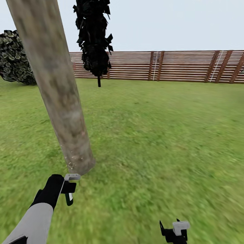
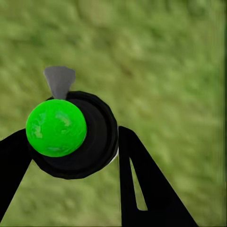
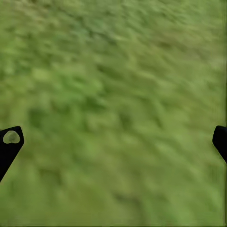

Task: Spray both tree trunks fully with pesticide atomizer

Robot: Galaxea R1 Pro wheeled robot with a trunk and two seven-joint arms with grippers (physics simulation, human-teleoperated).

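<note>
Tree trunk [image 1: 54,88] top beyond frame edge

Trunk [image 1: 57,91]: mottled grey-tan bark, smooth and matt, paler specks at the base.
Lawn [image 1: 152,135]: soft matt grass, blurred.
Fence [image 1: 176,66]: brown wooden slats, matt.
Atomizer [image 2: 71,135]: dark, plastic-looking body; glossy green cap; pale grey matt spray head.
Left gripper [image 1: 64,189]: matt black.
Right gripper [image 1: 174,232]: matt black, pale grey part.

A dark-leaved thin tree [image 1: 95,40] is standing before a brown slatted fence [image 1: 169,66], a leafy bush [image 1: 15,57] sitting further left under pale sky [image 1: 169,23].
</note>
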